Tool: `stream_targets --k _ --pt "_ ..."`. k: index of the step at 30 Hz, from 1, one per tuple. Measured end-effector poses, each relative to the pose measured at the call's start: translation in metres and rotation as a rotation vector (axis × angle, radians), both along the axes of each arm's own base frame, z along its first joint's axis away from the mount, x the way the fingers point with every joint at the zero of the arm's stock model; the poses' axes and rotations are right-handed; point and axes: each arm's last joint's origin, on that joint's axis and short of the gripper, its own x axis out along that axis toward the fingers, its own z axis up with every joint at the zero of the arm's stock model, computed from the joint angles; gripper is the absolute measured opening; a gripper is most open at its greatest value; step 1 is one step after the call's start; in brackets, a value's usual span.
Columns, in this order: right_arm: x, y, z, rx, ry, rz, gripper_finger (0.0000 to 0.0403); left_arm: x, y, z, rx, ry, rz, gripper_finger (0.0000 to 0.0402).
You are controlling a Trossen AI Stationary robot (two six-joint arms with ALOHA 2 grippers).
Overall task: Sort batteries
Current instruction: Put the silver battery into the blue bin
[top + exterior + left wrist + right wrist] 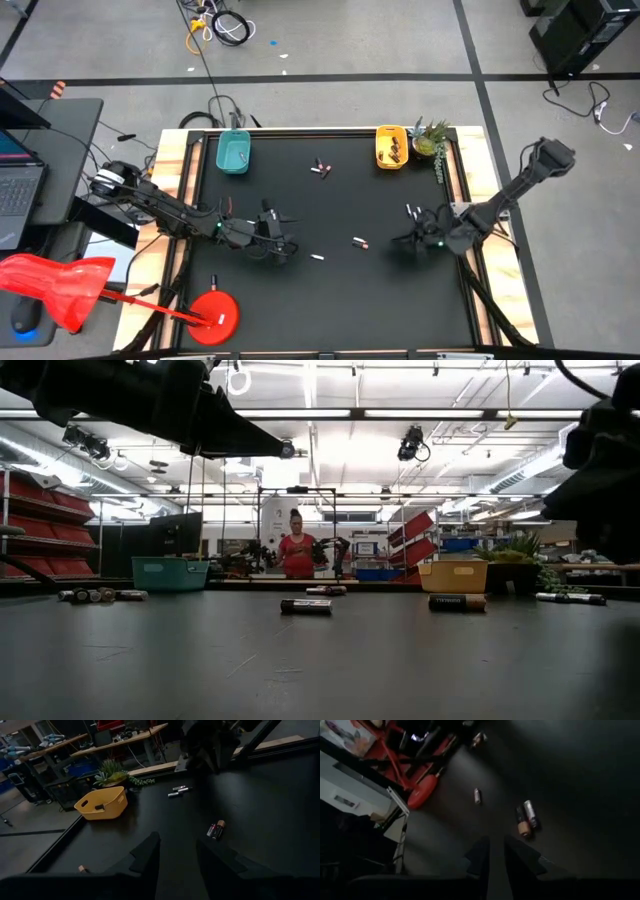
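Batteries lie scattered on the black table: a few at the far middle, two in the centre, one nearer, two at the right. More lie in the yellow tray; the teal tray stands far left. My left gripper hovers left of centre, open and holding nothing. My right gripper hovers right of centre with a narrow gap and nothing between its fingers. The centre pair lies ahead of it.
A small potted plant stands beside the yellow tray at the far right corner. A red disc base with a rod sits at the near left. Across the room behind the table a person stands.
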Motion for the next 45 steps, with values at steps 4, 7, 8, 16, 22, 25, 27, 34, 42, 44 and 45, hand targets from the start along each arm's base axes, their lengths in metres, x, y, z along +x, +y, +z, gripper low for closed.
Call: stream_targets --k 4,7,8,16,22,25,27,34,42,44,45 --pt "0.005 0.004 0.012 -0.066 0.070 -0.024 0.0066 0.000 0.000 0.000 -0.001 -0.001 0.000 0.0133" --pt "0.007 0.002 0.027 -0.114 0.187 -0.073 0.0065 0.000 0.000 0.000 -0.006 -0.006 0.001 0.0133" --pt "0.006 0.000 0.030 -0.134 0.243 -0.095 0.0065 0.000 0.000 0.001 -0.007 -0.009 0.001 0.0133" --pt "-0.003 -0.014 0.019 -0.157 0.719 -0.217 0.0067 0.000 0.000 0.002 -0.005 -0.024 0.000 0.0133" --pt "0.000 -0.019 0.021 -0.208 0.859 -0.285 0.0067 0.000 0.000 0.002 -0.004 -0.023 0.000 0.0133" --pt "0.002 -0.022 0.020 -0.195 0.915 -0.275 0.0067 0.000 0.000 0.002 -0.004 -0.024 0.000 0.0133" --pt "0.004 -0.024 0.019 -0.189 0.957 -0.245 0.0070 0.000 0.000 0.002 -0.004 -0.024 0.000 0.0133" --pt "0.010 -0.030 0.011 -0.220 1.052 -0.206 0.0104 0.001 0.000 0.003 -0.004 -0.029 0.000 0.0133" --pt "0.014 -0.042 0.010 -0.186 1.074 -0.290 0.0156 0.001 0.000 0.003 -0.004 -0.028 -0.001 0.0133" --pt "0.015 -0.045 0.010 -0.181 1.075 -0.298 0.0158 0.001 0.000 0.003 -0.002 -0.028 -0.001 0.0133" --pt "0.016 -0.046 0.009 -0.177 1.072 -0.296 0.0158 0.001 0.000 0.003 -0.002 -0.028 -0.001 0.0133"
